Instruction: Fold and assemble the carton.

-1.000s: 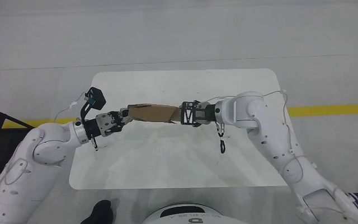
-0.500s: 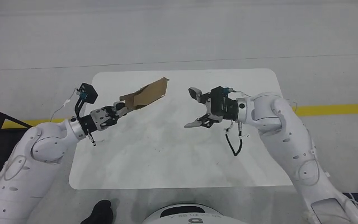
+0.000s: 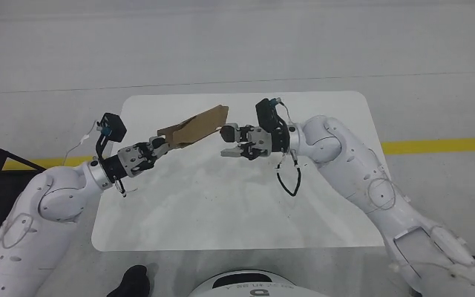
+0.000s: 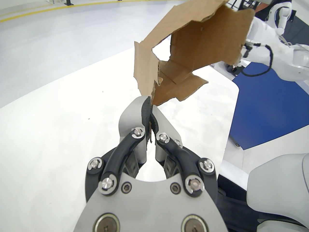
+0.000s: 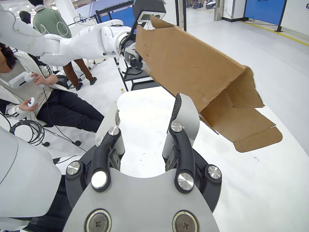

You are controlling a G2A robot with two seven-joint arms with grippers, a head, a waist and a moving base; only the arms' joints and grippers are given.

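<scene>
Left gripper (image 3: pixel 159 142) pinches the carton (image 3: pixel 194 126) flap above the table's (image 3: pixel 223 215) far-left corner; right gripper (image 3: pixel 225 141) released, just beside it.

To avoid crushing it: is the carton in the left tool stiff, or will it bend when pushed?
Probably light: the left tool holds the carton aloft by one edge without sagging. Likely yields easily: its walls are thin, with ragged flaps.
</scene>
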